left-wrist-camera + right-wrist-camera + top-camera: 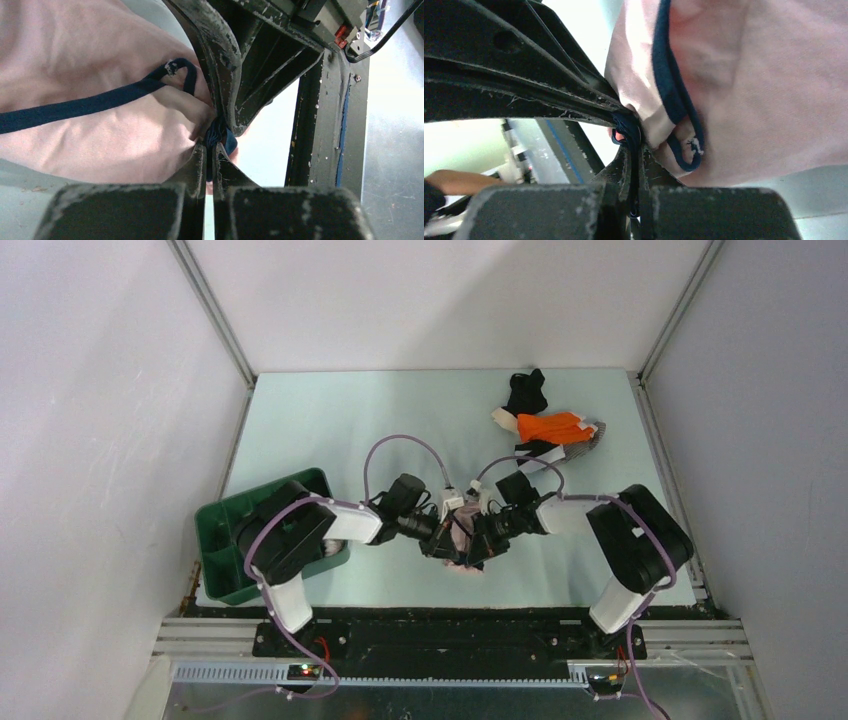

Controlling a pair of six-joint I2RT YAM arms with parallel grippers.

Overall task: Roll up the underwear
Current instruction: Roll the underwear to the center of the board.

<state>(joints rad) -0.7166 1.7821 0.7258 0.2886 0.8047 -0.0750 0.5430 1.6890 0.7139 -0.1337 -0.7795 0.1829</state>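
A pale pink underwear with a dark navy band hangs bunched between both grippers near the front middle of the table. My left gripper is shut on its navy edge, pink cloth spreading to the left. My right gripper is shut on the same navy band, pink cloth spreading to the right. The two grippers meet tip to tip at the garment. More underwear, black, orange and white, lie piled at the back right.
A green plastic tray with dividers stands at the front left, partly under the left arm. The table surface is pale green, walled on three sides. A black metal rail runs along the front edge.
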